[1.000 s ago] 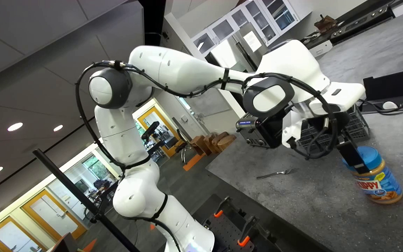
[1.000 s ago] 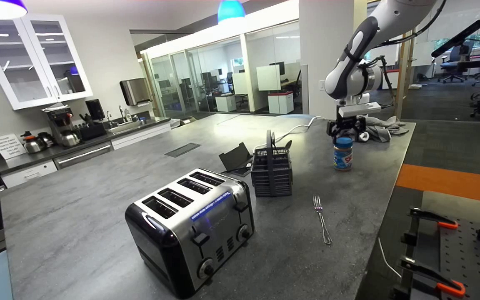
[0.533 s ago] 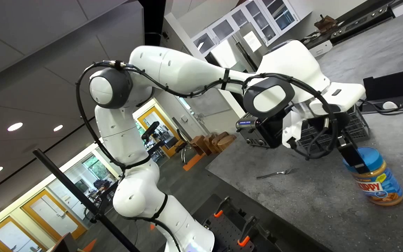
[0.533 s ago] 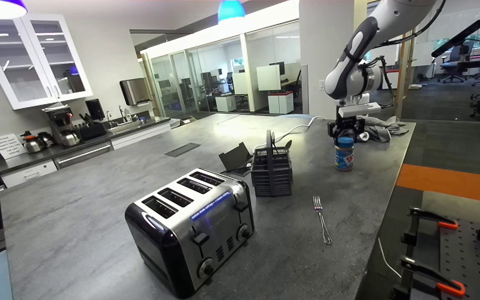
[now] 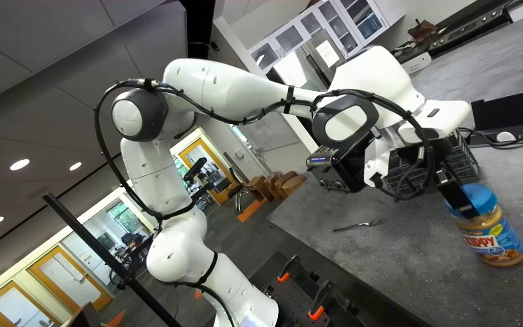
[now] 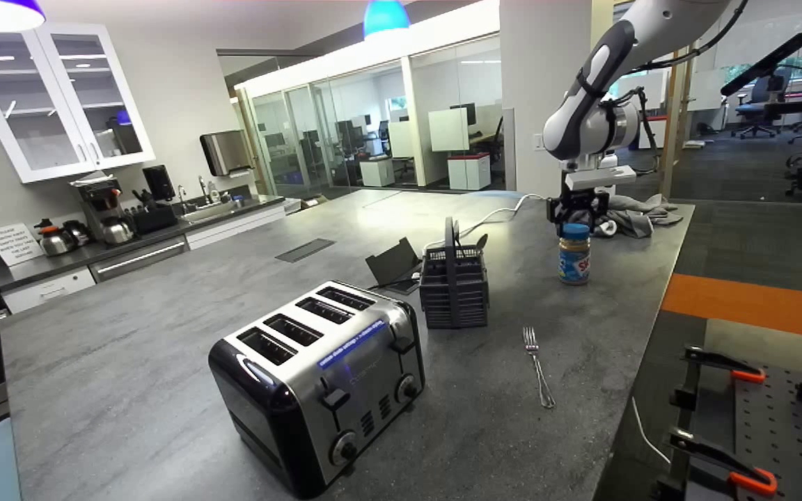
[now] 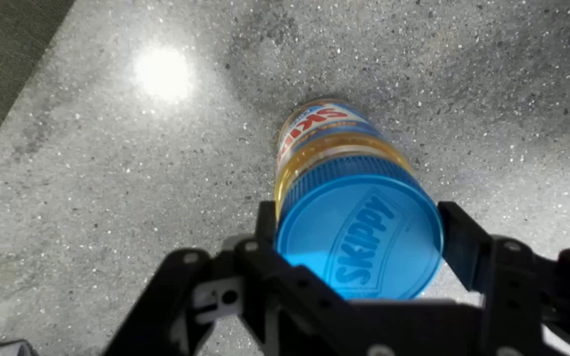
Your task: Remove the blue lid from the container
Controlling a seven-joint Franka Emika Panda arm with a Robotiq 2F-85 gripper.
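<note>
The container (image 5: 495, 245) is a Skippy jar with a tan body and a blue, red and yellow label. It stands upright on the grey counter and also shows in an exterior view (image 6: 574, 268). The blue lid (image 7: 364, 242) is at its top, also seen in both exterior views (image 5: 481, 200) (image 6: 576, 232). My gripper (image 7: 356, 210) is shut on the lid, one black finger on each side of its rim. A wide band of amber neck shows between lid and label. I cannot tell whether the lid is fully clear of the jar's rim.
A fork (image 6: 539, 369) lies on the counter near a dark cutlery basket (image 6: 453, 299) and a steel toaster (image 6: 317, 379). A grey cloth (image 6: 641, 221) lies behind the jar. The counter edge (image 6: 651, 341) runs close beside the jar.
My gripper and the blue lid have moved up slightly, and more of the amber neck shows under the lid. The jar has shifted slightly but its base stays on the counter.
</note>
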